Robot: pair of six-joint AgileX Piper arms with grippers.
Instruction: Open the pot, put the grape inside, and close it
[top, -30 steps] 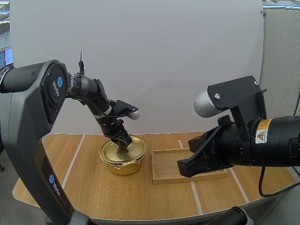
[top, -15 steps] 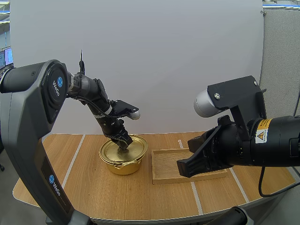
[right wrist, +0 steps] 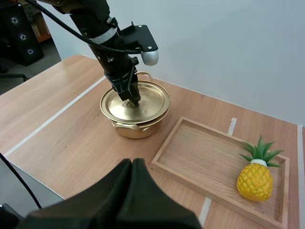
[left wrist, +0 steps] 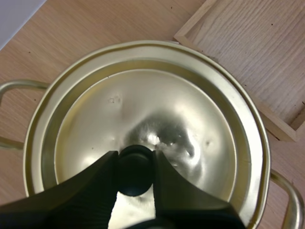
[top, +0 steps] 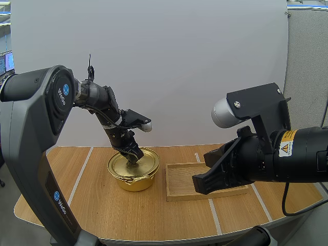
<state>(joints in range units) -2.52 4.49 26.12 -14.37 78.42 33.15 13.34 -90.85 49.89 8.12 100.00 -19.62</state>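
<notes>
Desk [top: 102, 205]: light wood with pale lines.
Wooden tray [right wrist: 209, 152]: shallow, toward the desk's right edge.
Pot [top: 134, 180]: shiny gold with loop handles, near the desk's far edge, just left of the tray.
Lid [left wrist: 157, 105]: gold, domed, seated on the pot.
Left tool [top: 134, 156]: over the lid's centre, clenched on the black knob [left wrist: 136, 167].
Right tool [right wrist: 132, 171]: fingers pressed together on nothing, above the desk's near side, well apart from the pot.
Pineapple [right wrist: 255, 180]: yellow with green leaves, at the tray's right end.

Pot [top: 134, 182] stands left of tray [top: 185, 180] holding a pineapple [right wrist: 255, 181].
</notes>
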